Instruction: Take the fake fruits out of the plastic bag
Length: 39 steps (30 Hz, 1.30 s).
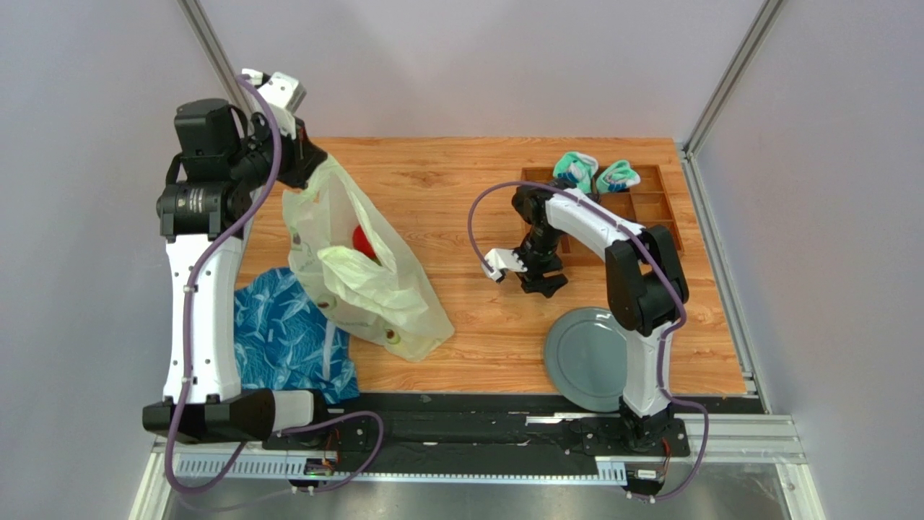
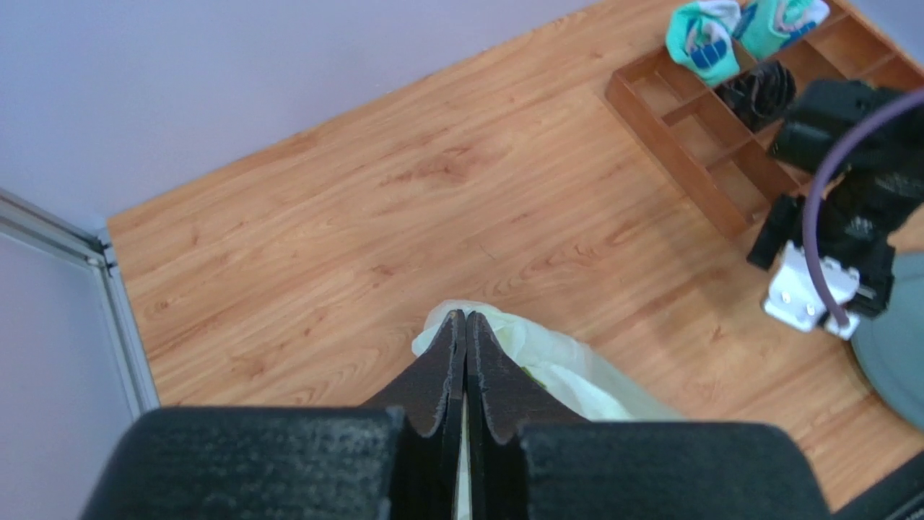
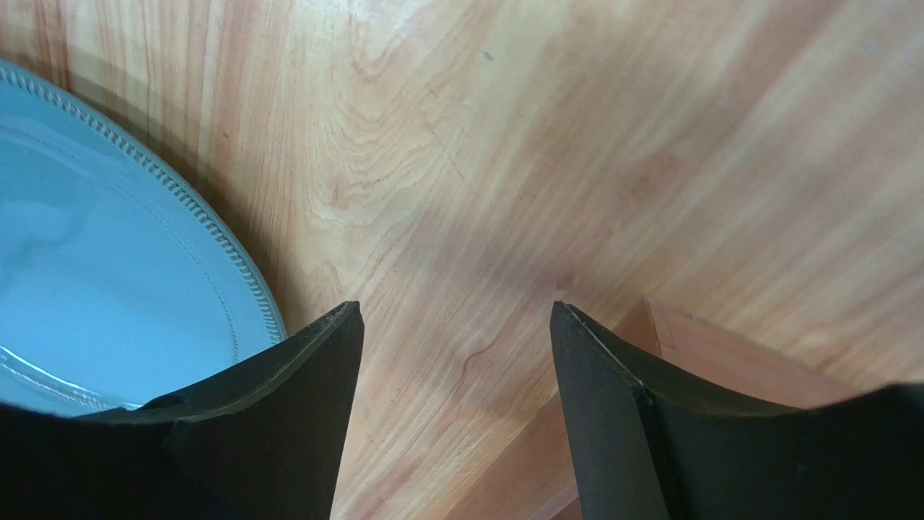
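Note:
The pale yellow-green plastic bag [image 1: 369,284] hangs from its upper end and slumps onto the left half of the table. A red fruit [image 1: 363,241] shows through its side; the other fruits are hidden. My left gripper [image 1: 312,163] is shut on the bag's top and holds it up. In the left wrist view the fingertips [image 2: 465,319] are pressed together on the thin plastic [image 2: 564,374]. My right gripper [image 1: 542,284] is open and empty, pointing down at bare table right of the bag. In the right wrist view its fingers [image 3: 456,314] stand wide apart over the wood.
A blue leaf-patterned bag [image 1: 287,330] lies at the front left, partly under the plastic bag. A grey plate [image 1: 586,358] sits at the front right, also in the right wrist view [image 3: 98,238]. A wooden divided tray [image 1: 645,206] with rolled teal socks [image 1: 575,168] stands back right.

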Available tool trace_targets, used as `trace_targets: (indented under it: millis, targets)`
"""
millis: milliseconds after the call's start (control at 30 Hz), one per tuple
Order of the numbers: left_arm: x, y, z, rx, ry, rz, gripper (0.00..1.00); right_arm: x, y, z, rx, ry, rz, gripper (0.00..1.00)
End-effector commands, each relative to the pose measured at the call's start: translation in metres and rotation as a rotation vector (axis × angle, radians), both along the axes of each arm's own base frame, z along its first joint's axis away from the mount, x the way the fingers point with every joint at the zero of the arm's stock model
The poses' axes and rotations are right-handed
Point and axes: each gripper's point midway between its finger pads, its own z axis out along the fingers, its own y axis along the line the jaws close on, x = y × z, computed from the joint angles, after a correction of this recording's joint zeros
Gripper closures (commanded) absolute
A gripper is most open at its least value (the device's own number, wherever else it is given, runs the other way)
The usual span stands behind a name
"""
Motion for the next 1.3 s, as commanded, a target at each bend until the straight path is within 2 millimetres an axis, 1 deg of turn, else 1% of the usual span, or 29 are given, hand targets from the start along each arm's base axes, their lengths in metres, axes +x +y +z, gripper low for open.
trace_targets:
  millis: [0,33,67,100,167,267,300,333,400,467,567,633,700,733,767,800,867,933,1000,1067,1167,1200,1233,1267]
  targets:
    - [0.037,0.008,0.029,-0.072,-0.095,0.080,0.88,-0.057,-0.038,0.014,-0.162,0.231,0.155,0.32]
    - [0.039,0.008,0.030,-0.087,-0.090,0.087,0.80,-0.061,-0.041,0.015,-0.172,0.238,0.166,0.32]
    - [0.045,0.006,0.026,-0.096,-0.072,0.083,0.64,-0.066,-0.043,0.016,-0.180,0.256,0.175,0.33]
    - [0.046,0.006,0.029,-0.102,-0.074,0.081,0.57,-0.072,-0.047,0.016,-0.190,0.273,0.183,0.33]
    - [0.047,0.004,0.030,-0.112,-0.074,0.075,0.47,-0.078,-0.051,0.021,-0.199,0.288,0.194,0.34]
    - [0.046,0.005,0.028,-0.108,-0.075,0.077,0.45,-0.083,-0.055,0.026,-0.205,0.288,0.204,0.35]
    - [0.045,0.004,0.024,-0.105,-0.067,0.076,0.44,-0.084,-0.060,0.028,-0.219,0.278,0.222,0.35]
    - [0.044,0.005,0.023,-0.099,-0.067,0.073,0.44,-0.093,-0.067,0.025,-0.236,0.303,0.244,0.34]
    - [0.040,0.002,0.020,-0.101,-0.061,0.061,0.44,-0.097,-0.077,0.027,-0.264,0.293,0.287,0.35]
    - [0.036,0.001,0.021,-0.106,-0.066,0.054,0.43,-0.106,-0.084,0.025,-0.286,0.318,0.308,0.36]
    - [0.032,0.001,0.017,-0.096,-0.062,0.051,0.43,-0.112,-0.082,0.027,-0.266,0.319,0.311,0.37]
    - [0.032,0.003,0.011,-0.087,-0.051,0.055,0.43,-0.116,-0.075,0.030,-0.231,0.314,0.296,0.37]
    - [0.030,0.003,0.004,-0.082,-0.039,0.056,0.43,-0.124,-0.076,0.029,-0.239,0.329,0.294,0.39]
    - [0.029,0.003,0.003,-0.082,-0.036,0.056,0.43,-0.127,-0.076,0.028,-0.246,0.338,0.295,0.44]
    - [0.028,0.002,0.001,-0.084,-0.031,0.050,0.43,-0.132,-0.078,0.025,-0.259,0.361,0.293,0.46]
    - [0.028,0.001,0.000,-0.085,-0.029,0.047,0.43,-0.134,-0.079,0.023,-0.276,0.373,0.280,0.48]
    - [0.026,0.000,0.000,-0.087,-0.028,0.042,0.43,-0.138,-0.080,0.017,-0.302,0.407,0.269,0.56]
    - [0.025,0.000,-0.001,-0.084,-0.027,0.037,0.43,-0.141,-0.080,0.013,-0.327,0.437,0.245,0.61]
    - [0.025,0.001,-0.003,-0.077,-0.024,0.038,0.43,-0.143,-0.080,0.010,-0.341,0.455,0.241,0.63]
    - [0.025,0.001,-0.005,-0.073,-0.020,0.040,0.43,-0.144,-0.079,0.007,-0.349,0.471,0.240,0.69]
    - [0.023,0.002,-0.008,-0.069,-0.016,0.040,0.43,-0.135,-0.065,0.006,-0.333,0.455,0.215,0.81]
    - [0.022,0.002,-0.009,-0.067,-0.015,0.040,0.43,-0.133,-0.057,0.006,-0.310,0.450,0.207,0.84]
    - [0.021,0.002,-0.009,-0.067,-0.018,0.040,0.43,-0.122,-0.046,0.008,-0.284,0.416,0.201,0.93]
    - [0.020,0.001,-0.011,-0.067,-0.012,0.039,0.43,-0.120,-0.037,0.006,-0.287,0.415,0.188,0.95]
